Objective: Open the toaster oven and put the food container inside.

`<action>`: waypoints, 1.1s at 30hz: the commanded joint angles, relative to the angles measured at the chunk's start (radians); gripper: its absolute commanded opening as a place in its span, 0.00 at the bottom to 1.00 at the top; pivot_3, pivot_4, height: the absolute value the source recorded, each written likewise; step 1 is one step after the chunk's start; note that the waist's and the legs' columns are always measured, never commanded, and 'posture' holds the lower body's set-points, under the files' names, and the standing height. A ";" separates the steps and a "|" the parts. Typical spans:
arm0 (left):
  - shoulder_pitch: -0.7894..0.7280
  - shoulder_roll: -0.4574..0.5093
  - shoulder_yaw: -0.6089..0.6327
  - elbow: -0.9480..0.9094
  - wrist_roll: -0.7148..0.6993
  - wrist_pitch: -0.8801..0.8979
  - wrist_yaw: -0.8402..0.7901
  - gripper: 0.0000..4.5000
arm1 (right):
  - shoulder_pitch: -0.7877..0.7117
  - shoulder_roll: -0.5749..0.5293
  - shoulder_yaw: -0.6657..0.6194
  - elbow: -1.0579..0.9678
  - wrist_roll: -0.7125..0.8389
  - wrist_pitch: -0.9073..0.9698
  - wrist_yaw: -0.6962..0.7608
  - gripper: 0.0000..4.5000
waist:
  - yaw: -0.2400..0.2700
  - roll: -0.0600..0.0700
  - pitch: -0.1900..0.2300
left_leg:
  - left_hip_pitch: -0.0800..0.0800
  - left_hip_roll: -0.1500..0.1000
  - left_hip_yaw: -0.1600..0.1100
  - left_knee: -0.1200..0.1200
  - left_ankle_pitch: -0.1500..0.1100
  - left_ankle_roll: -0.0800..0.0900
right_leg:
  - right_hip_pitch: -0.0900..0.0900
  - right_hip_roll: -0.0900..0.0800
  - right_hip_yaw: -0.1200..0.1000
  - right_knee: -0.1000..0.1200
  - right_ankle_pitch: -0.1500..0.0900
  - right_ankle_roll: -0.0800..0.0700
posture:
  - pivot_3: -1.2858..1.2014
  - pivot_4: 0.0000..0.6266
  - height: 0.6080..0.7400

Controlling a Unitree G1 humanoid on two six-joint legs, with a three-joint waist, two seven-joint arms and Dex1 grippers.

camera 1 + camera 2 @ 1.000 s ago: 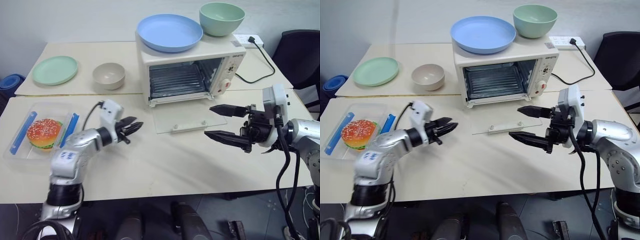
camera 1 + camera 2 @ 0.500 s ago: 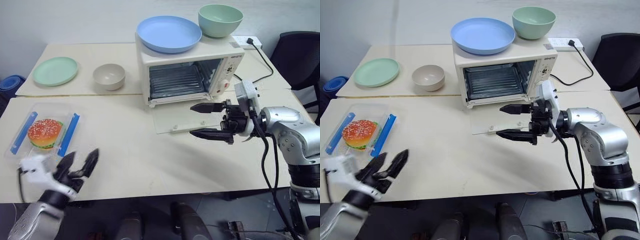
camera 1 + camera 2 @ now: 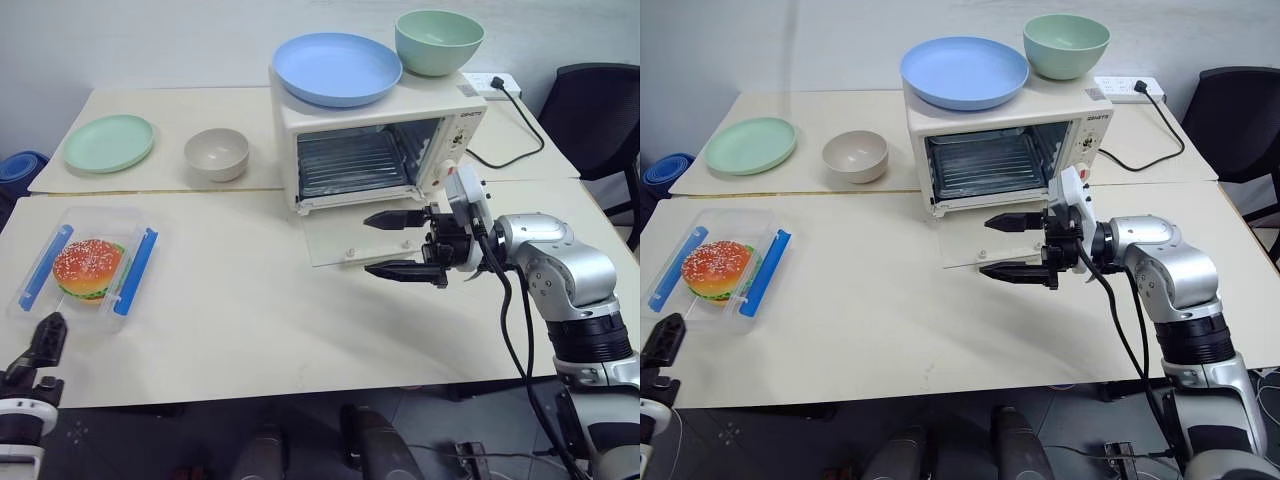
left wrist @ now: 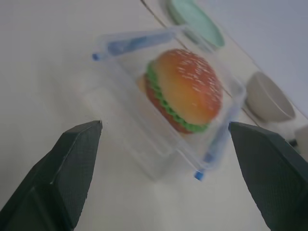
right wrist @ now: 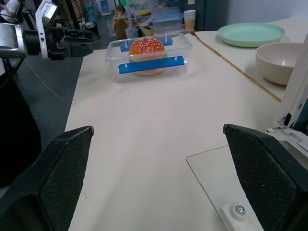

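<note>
The cream-white toaster oven [image 3: 375, 140] stands at the back centre with its glass door [image 3: 345, 240] dropped flat on the table and the wire rack showing inside. The food container [image 3: 88, 268], a clear box with blue clips and a toy hamburger inside, sits closed at the table's front left. My left gripper [image 4: 163, 126] is open just off the front left edge, pointing at the container from a short way off. My right gripper [image 3: 370, 245] is open, pointing left, and hovers above the lowered door with nothing between its fingers.
A blue plate [image 3: 338, 65] and a green bowl [image 3: 438, 38] rest on top of the oven. A green plate [image 3: 110, 142] and a beige bowl [image 3: 216, 152] sit at the back left. A power strip [image 3: 495, 80] with its cable lies back right, near a black chair [image 3: 600, 100].
My left arm swung toward me and left from the table's middle to the front left corner, and its fingers spread open. My right gripper slid left to above the oven door.
</note>
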 commanded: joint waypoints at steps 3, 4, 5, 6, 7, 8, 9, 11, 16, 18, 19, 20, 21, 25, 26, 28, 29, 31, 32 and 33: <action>-0.031 0.129 -0.030 0.090 -0.107 -0.053 0.144 0.99 | 0.042 -0.009 -0.055 -0.083 0.025 0.014 -0.036 1.00 | 0.002 0.000 0.000 | 0.000 0.000 0.000 0.000 0.000 0.000 | 0.000 0.000 0.000 0.000 0.000 -0.001 | 0.52 0.24 1.00; -0.046 0.156 -0.041 0.110 -0.112 -0.054 0.165 0.99 | 0.051 -0.011 -0.061 -0.094 0.028 0.018 -0.042 1.00 | 0.002 0.000 0.000 | 0.000 0.000 0.000 0.000 0.000 0.000 | 0.000 0.000 0.000 0.000 0.000 -0.001 | 0.52 0.24 1.00; -0.057 0.177 -0.050 0.127 -0.120 -0.057 0.183 0.99 | 0.058 -0.011 -0.065 -0.103 0.031 0.022 -0.048 1.00 | 0.002 -0.001 0.000 | 0.000 0.000 -0.001 0.000 0.000 0.000 | 0.000 0.000 0.000 0.000 0.000 -0.001 | 0.52 0.24 1.00; -0.070 0.201 -0.061 0.151 -0.131 -0.056 0.211 0.99 | 0.065 -0.012 -0.071 -0.112 0.033 0.026 -0.056 1.00 | 0.002 -0.001 0.000 | 0.000 0.000 -0.001 0.000 0.000 0.000 | 0.000 0.000 0.000 0.001 0.000 -0.001 | 0.52 0.24 1.00; -0.077 0.216 -0.069 0.167 -0.141 -0.057 0.231 0.99 | 0.070 -0.012 -0.075 -0.118 0.035 0.028 -0.061 1.00 | 0.002 -0.001 -0.001 | 0.000 0.000 -0.001 0.000 0.000 0.000 | 0.000 0.000 0.000 0.001 0.000 -0.001 | 0.52 0.24 1.00; -0.082 0.236 -0.079 0.182 -0.147 -0.051 0.242 0.99 | 0.075 -0.012 -0.081 -0.125 0.039 0.033 -0.068 1.00 | 0.002 -0.001 -0.001 | 0.000 0.000 -0.001 0.000 0.000 -0.001 | 0.000 -0.001 -0.001 0.001 0.000 -0.001 | 0.52 0.24 1.00; -0.083 0.260 -0.094 0.194 -0.158 -0.038 0.248 0.99 | 0.081 -0.012 -0.086 -0.133 0.044 0.038 -0.076 1.00 | 0.000 -0.001 -0.001 | 0.001 0.000 -0.001 -0.001 0.000 -0.001 | 0.000 -0.001 -0.001 0.001 0.000 -0.001 | 0.52 0.24 1.00; -0.088 0.288 -0.117 0.209 -0.176 -0.031 0.275 0.99 | 0.091 -0.011 -0.094 -0.146 0.049 0.044 -0.087 1.00 | -0.002 -0.001 -0.001 | 0.001 0.000 0.000 -0.001 0.000 -0.001 | 0.000 0.000 -0.001 0.001 -0.001 -0.001 | 0.52 0.24 1.00; -0.106 0.317 -0.155 0.273 -0.257 -0.048 0.431 0.88 | 0.112 -0.006 -0.105 -0.173 0.058 0.051 -0.109 1.00 | 0.000 -0.001 -0.001 | 0.002 0.001 0.000 -0.002 -0.001 -0.002 | 0.000 0.000 0.000 0.001 -0.001 -0.002 | 0.52 0.24 1.00; -0.116 0.332 -0.158 0.289 -0.276 -0.055 0.459 0.75 | 0.116 -0.004 -0.105 -0.177 0.060 0.051 -0.118 1.00 | -0.001 -0.001 -0.001 | 0.003 0.001 0.001 -0.002 -0.001 -0.002 | 0.000 0.000 0.000 0.002 -0.001 -0.002 | 0.52 0.24 1.00; -0.119 0.343 -0.158 0.298 -0.283 -0.055 0.472 0.67 | 0.117 -0.003 -0.105 -0.179 0.061 0.050 -0.121 1.00 | -0.001 -0.001 -0.001 | 0.003 0.001 0.001 -0.002 -0.001 -0.002 | 0.000 0.000 0.000 0.002 -0.001 -0.002 | 0.52 0.24 1.00; -0.123 0.352 -0.156 0.308 -0.290 -0.057 0.484 0.60 | 0.118 -0.002 -0.105 -0.180 0.063 0.050 -0.124 1.00 | -0.001 -0.001 -0.001 | 0.003 0.001 0.001 -0.002 -0.001 -0.002 | 0.000 0.000 0.000 0.002 -0.001 -0.002 | 0.52 0.24 1.00; -0.128 0.363 -0.153 0.319 -0.295 -0.058 0.491 0.54 | 0.119 -0.002 -0.104 -0.181 0.064 0.050 -0.126 1.00 | -0.001 -0.001 -0.001 | 0.003 0.001 0.001 -0.002 -0.001 -0.002 | 0.000 0.000 0.000 0.002 -0.001 -0.002 | 0.52 0.24 1.00; -0.152 0.407 -0.148 0.355 -0.298 -0.062 0.502 0.27 | 0.117 -0.002 -0.103 -0.182 0.069 0.050 -0.133 1.00 | -0.001 -0.001 -0.001 | 0.003 0.001 0.001 -0.002 -0.001 -0.002 | 0.000 0.000 0.000 0.002 -0.001 -0.002 | 0.52 0.24 1.00; -0.158 0.414 -0.150 0.359 -0.301 -0.063 0.506 0.22 | 0.116 -0.002 -0.103 -0.181 0.071 0.050 -0.134 1.00 | -0.001 -0.001 -0.001 | 0.003 0.001 0.002 -0.002 -0.001 -0.002 | 0.000 0.001 0.000 0.002 -0.001 -0.002 | 0.52 0.24 1.00; -0.171 0.427 -0.155 0.367 -0.303 -0.061 0.512 0.11 | 0.114 -0.004 -0.104 -0.181 0.075 0.051 -0.137 1.00 | -0.001 -0.001 -0.001 | 0.003 0.001 0.002 -0.002 -0.001 -0.002 | 0.000 0.001 0.000 0.002 -0.001 -0.002 | 0.52 0.24 1.00; -0.174 0.436 -0.158 0.372 -0.302 -0.054 0.511 0.06 | 0.114 -0.006 -0.106 -0.181 0.078 0.052 -0.138 1.00 | -0.001 -0.001 -0.001 | 0.004 0.001 0.002 -0.002 -0.001 -0.002 | 0.000 0.001 0.000 0.002 -0.001 -0.002 | 0.52 0.24 1.00; -0.180 0.460 -0.168 0.380 -0.295 -0.035 0.498 0.02 | 0.112 -0.011 -0.111 -0.180 0.085 0.056 -0.139 1.00 | 0.000 -0.001 -0.001 | 0.004 0.002 0.002 -0.002 -0.001 -0.002 | 0.000 0.001 0.000 0.002 -0.001 -0.002 | 0.52 0.24 1.00; -0.182 0.479 -0.175 0.383 -0.288 -0.019 0.476 0.02 | 0.112 -0.015 -0.116 -0.181 0.089 0.059 -0.139 1.00 | 0.000 -0.001 -0.001 | 0.003 0.002 0.002 -0.002 -0.001 -0.002 | 0.000 0.001 0.000 0.002 -0.001 -0.002 | 0.52 0.24 1.00; -0.184 0.492 -0.179 0.385 -0.283 -0.008 0.460 0.02 | 0.112 -0.017 -0.119 -0.181 0.091 0.061 -0.139 1.00 | 0.001 -0.001 -0.001 | 0.003 0.001 0.001 -0.002 -0.001 -0.002 | 0.000 0.001 0.000 0.002 -0.001 -0.002 | 0.52 0.24 1.00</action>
